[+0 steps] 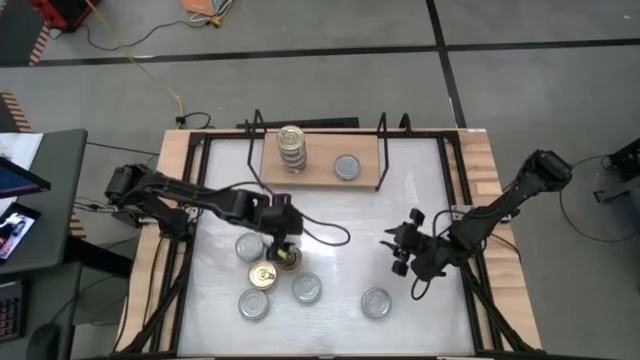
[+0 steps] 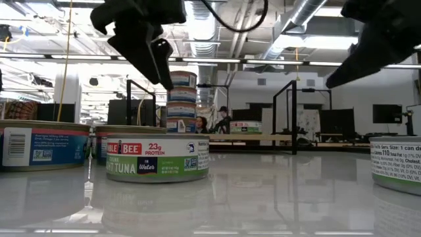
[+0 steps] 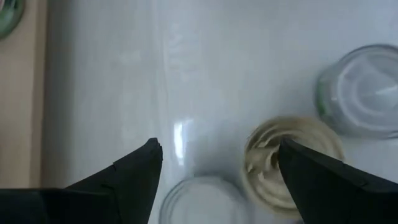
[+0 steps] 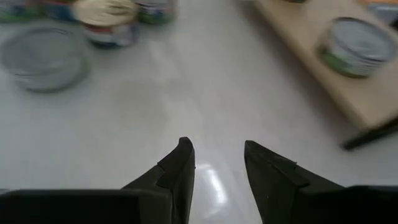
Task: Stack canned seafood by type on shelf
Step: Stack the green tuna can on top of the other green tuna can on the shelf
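The shelf (image 1: 320,172), a light-wood board with black wire end frames, stands at the table's far side. On it are a stack of tins (image 1: 291,148) and one silver-topped tin (image 1: 347,166). Several more tins sit on the white table in front of it, among them two gold-topped ones (image 1: 263,275) (image 3: 273,163) and silver-topped ones (image 1: 306,289) (image 1: 376,301). My left gripper (image 1: 285,250) (image 3: 217,155) hangs open above the gold-topped tins, well clear of them in the low view (image 2: 158,59). My right gripper (image 1: 400,250) (image 4: 217,155) hovers open over bare table at the right, with nothing between its fingers.
Silver-topped tins (image 1: 249,246) (image 1: 254,304) stand close around the gold ones at the near left. A labelled tuna tin (image 2: 158,158) stands nearest the low camera. Bare table lies between the two grippers and in front of the shelf.
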Controlling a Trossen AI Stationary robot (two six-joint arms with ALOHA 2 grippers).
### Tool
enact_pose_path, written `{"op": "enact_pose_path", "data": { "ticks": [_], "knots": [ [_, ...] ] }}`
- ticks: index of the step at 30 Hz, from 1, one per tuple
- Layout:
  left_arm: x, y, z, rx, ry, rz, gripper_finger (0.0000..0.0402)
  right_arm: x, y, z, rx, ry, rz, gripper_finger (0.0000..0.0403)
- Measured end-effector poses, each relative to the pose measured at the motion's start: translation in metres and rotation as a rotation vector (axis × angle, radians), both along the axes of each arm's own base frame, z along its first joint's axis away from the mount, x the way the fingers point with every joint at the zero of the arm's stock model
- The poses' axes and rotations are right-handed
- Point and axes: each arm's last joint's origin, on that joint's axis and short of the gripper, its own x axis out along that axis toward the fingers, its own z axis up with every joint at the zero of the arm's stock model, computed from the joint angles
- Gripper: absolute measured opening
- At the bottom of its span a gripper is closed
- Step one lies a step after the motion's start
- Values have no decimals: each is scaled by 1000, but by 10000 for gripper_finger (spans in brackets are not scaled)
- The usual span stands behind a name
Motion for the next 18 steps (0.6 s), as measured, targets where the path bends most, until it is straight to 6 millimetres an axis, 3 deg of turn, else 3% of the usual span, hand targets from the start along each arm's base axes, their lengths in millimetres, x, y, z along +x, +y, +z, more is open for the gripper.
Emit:
{"op": "enact_pose_path", "data": {
  "ticks": [8,12,18],
  "knots": [
    [3,-38,-34,-11,-303,-160,302,16,2,6,167,-2,190,143],
    [-1,-43,-46,1,-391,-205,302,17,2,3,306,65,264,137],
    [1,-39,-46,26,-419,-200,302,15,5,-2,488,146,260,137]
  ]
}}
